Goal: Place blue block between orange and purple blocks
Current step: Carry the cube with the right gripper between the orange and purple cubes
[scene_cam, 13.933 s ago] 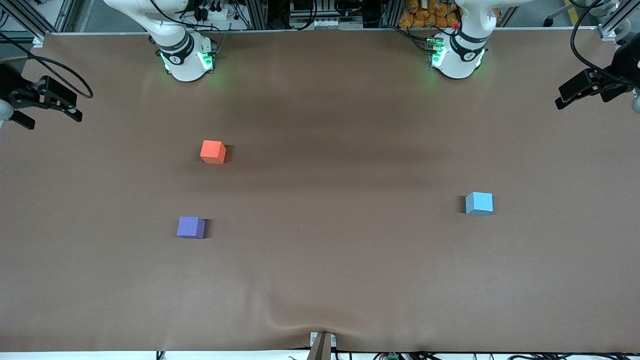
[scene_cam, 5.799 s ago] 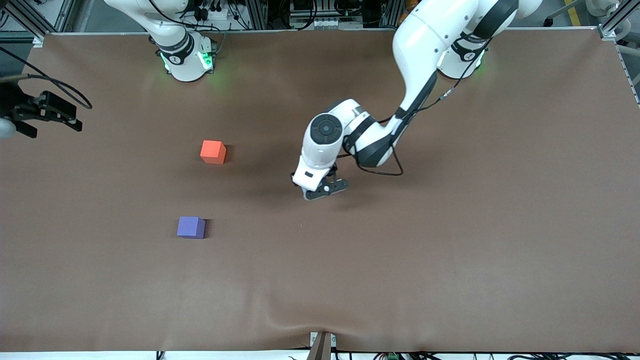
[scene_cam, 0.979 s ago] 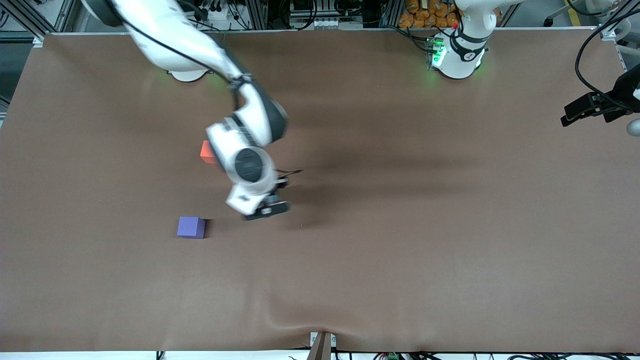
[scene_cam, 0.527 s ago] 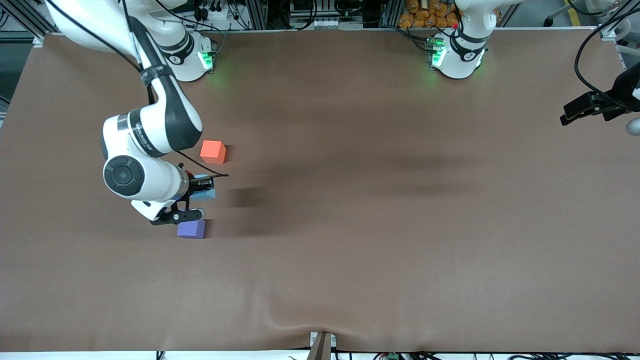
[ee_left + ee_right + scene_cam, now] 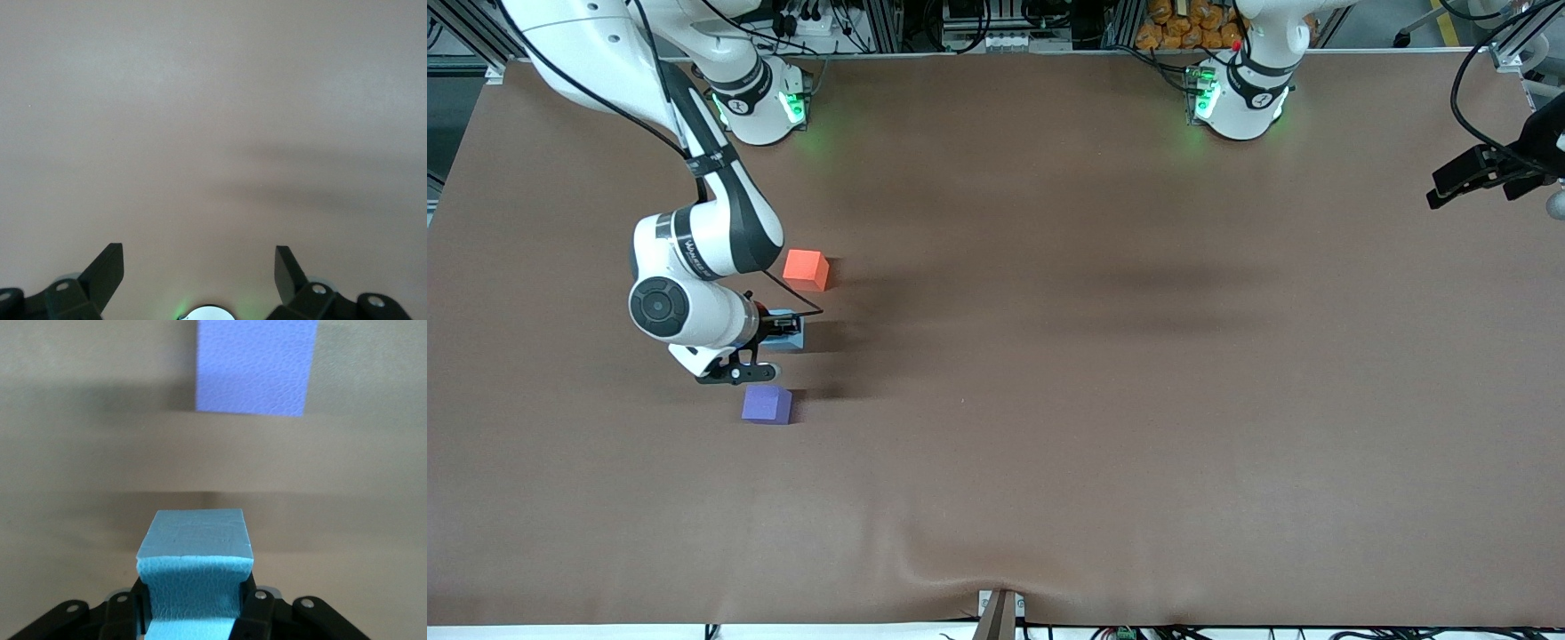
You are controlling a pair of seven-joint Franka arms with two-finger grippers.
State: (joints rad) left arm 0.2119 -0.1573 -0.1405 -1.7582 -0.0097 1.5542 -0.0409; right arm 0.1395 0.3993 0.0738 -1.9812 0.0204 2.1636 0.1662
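Clamped on the blue block (image 5: 787,327), the right gripper (image 5: 769,331) hung low over the table (image 5: 1049,400) in the front view, its arm reaching down from the base at the right arm's end. The block sat in the gap between the orange block (image 5: 806,269), which lay farther from the camera, and the purple block (image 5: 767,404), which lay nearer; whether it touched the cloth could not be told. That line from orange to purple was what the coming release seemed to turn on, and the blue block looked roughly on it, apart from both neighbours. The left gripper (image 5: 1476,175) waited out at the left arm's end of the table. From the left wrist, only bare cloth showed, with the left gripper (image 5: 200,270) holding its fingers (image 5: 107,270) spread wide on nothing. From the right wrist, the right gripper (image 5: 193,603) pinched the blue block (image 5: 195,553) from both sides, and the purple block (image 5: 257,363) lay straight ahead of it with a bare strip of table between them.
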